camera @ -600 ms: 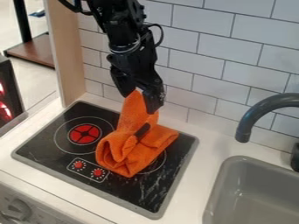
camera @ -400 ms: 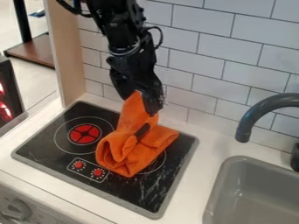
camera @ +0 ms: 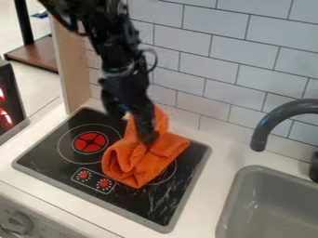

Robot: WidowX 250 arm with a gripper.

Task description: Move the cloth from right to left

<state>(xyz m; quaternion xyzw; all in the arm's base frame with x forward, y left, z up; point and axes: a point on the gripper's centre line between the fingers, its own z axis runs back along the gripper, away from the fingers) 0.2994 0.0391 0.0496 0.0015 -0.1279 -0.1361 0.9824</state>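
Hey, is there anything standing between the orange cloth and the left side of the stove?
Nothing visible stands in the way. The gripper is at the cloth, and leftward across the stovetop there's just the flat red burner marking.

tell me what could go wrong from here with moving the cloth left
The gripper is right up against the raised part of the orange cloth, so it might push that fold over rather than get a good hold. The cloth is loosely folded, so it could open out and drag if pulled from the top. Its lower left edge lies close to the red knobs and might brush them on the way.
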